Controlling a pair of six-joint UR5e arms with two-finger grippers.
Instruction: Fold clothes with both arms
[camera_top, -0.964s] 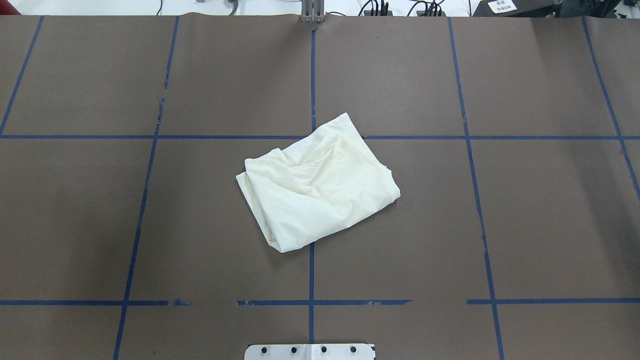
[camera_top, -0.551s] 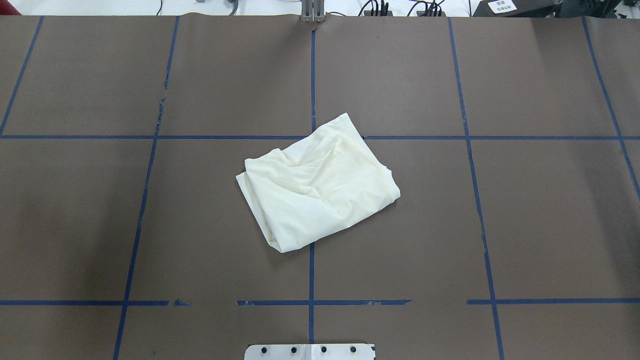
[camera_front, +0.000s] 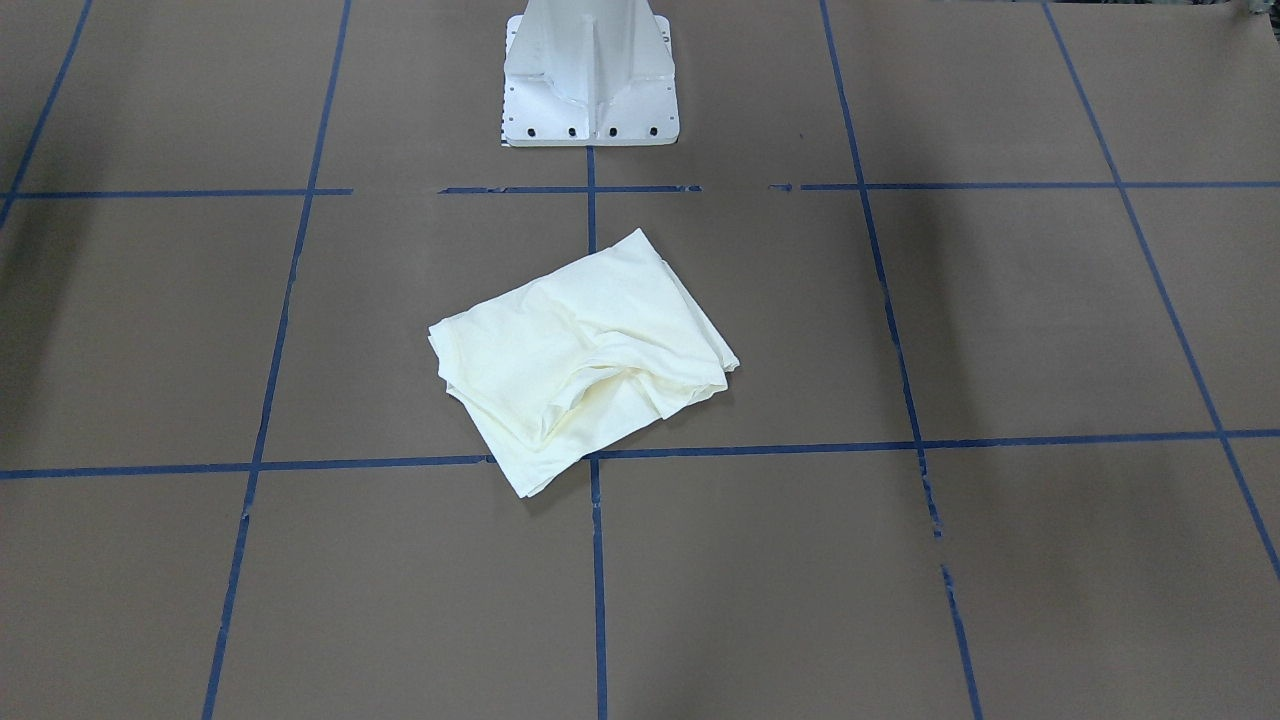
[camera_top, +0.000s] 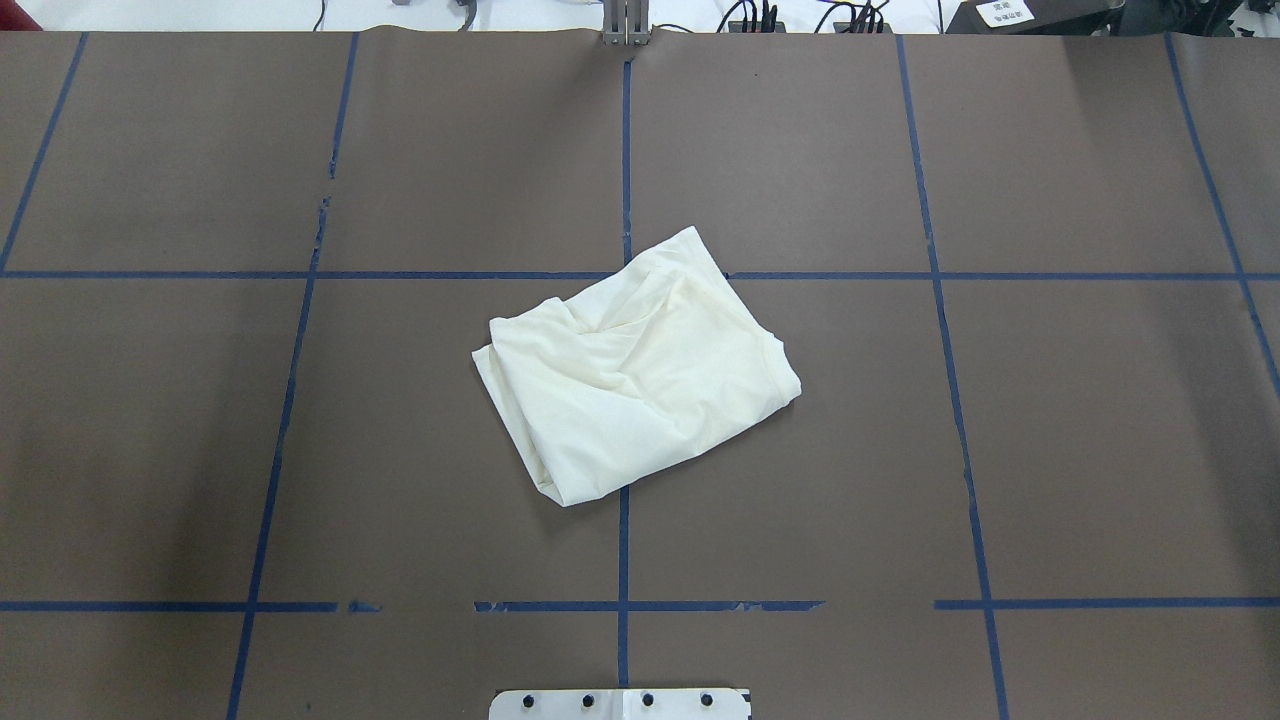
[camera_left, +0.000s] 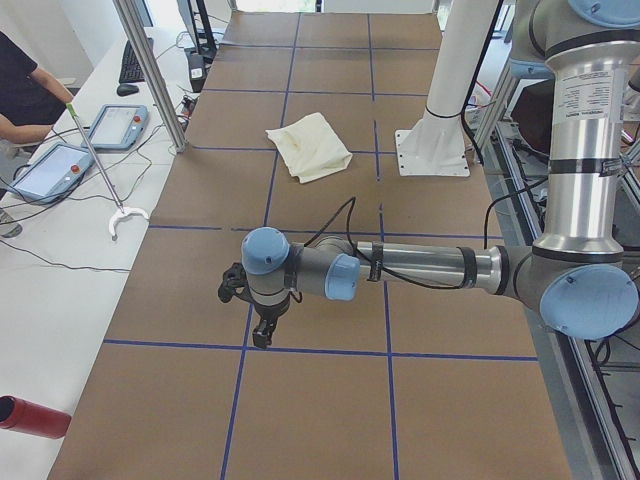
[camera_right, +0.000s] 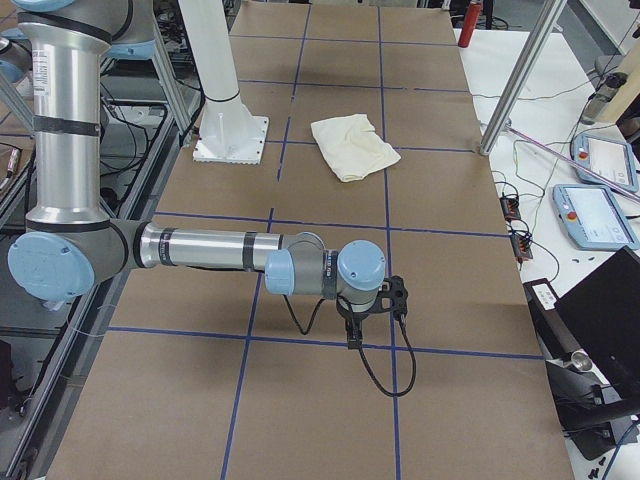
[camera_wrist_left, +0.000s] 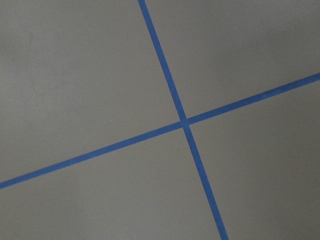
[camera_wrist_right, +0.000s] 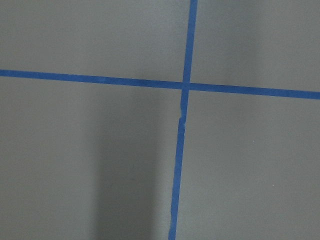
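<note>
Grippers on both arms show only in the two side views, so whether they are released or clenched cannot be told. The left gripper (camera_left: 262, 336) points down over the table (camera_top: 1100, 450) at the end on the robot's left. The right gripper (camera_right: 353, 337) does the same at the opposite end. Neither holds any cloth, and each wrist camera sees only a crossing of blue tape (camera_wrist_left: 184, 121) on bare brown surface.

The shirt (camera_top: 635, 370) lies near the middle of the table, in front of the white pedestal (camera_front: 590, 70) and well apart from both grippers. It sits across a crossing of the tape lines, turned at an angle to them. It is gathered into one compact, roughly four-sided bundle with the plain side up. No print, sleeve or collar can be made out. The front-facing view shows a loose flap and a slack pocket along the edge away from the robot, and creases run across the top layer.

Judging by this, the folding looks mostly done, since the bundle is small and layered and both arms are clear of it. What may be left is flattening the creases and squaring the loose edge, if a neater result is wanted.

Counted: one shirt, two arms (left arm (camera_left: 420, 268), right arm (camera_right: 200, 248)), two grippers, one pedestal.
</note>
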